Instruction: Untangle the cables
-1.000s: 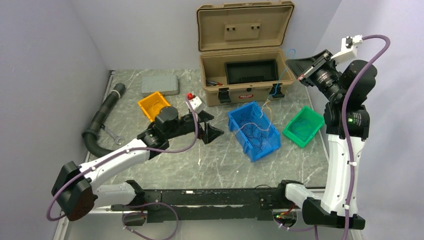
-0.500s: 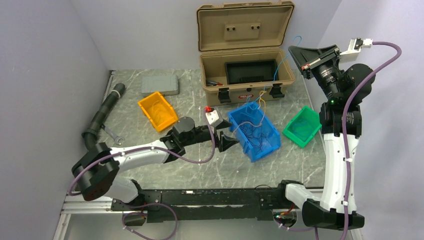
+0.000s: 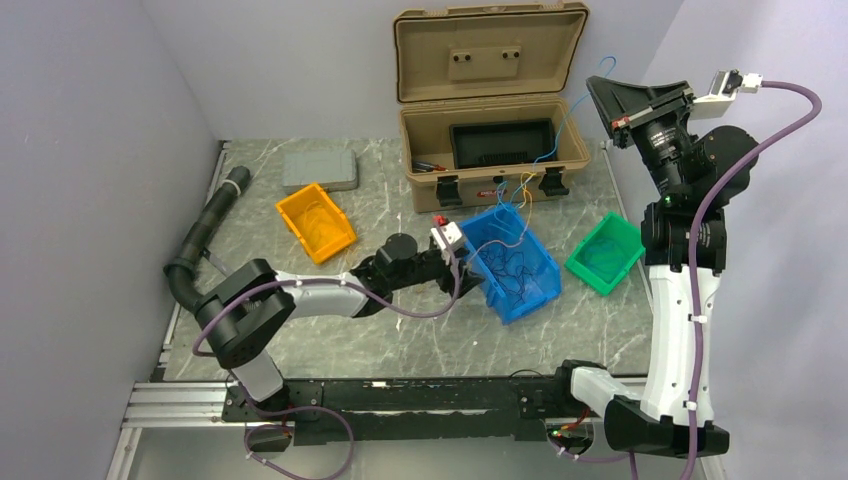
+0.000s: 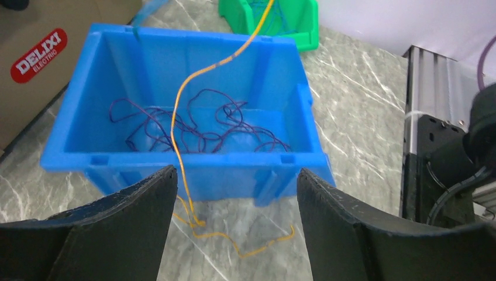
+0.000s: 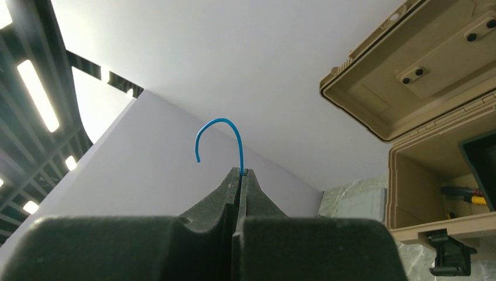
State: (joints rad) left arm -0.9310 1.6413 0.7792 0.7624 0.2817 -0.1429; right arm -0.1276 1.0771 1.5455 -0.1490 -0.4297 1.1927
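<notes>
Blue-cable stage, most work apparently left: clenches the right pincer (image 5: 241, 172) on one blue cable (image 5: 219, 137) held high at far right, hovers the released left pincer (image 4: 235, 174) near the blue bin (image 4: 70, 126), leaves the dark tangle (image 4: 205, 129) inside and an orange-yellow cable (image 4: 175, 117) trailing onto the bench (image 4: 357, 105).

Table (image 3: 400, 330): grey-green marbled top. Tan case (image 3: 520, 185) at rear centre, lid up. Flat grey box (image 3: 320, 170) rear left, orange bin (image 3: 338, 250) just in front of it. Blue bin (image 3: 520, 305) mid-table, set at an angle; green bin (image 3: 590, 275) near it on the right. Black corrugated hose (image 3: 205, 230) along the left edge. Loose end of an orange-yellow cable (image 4: 245, 249) lies on the bare top, against the blue bin's near wall.
</notes>
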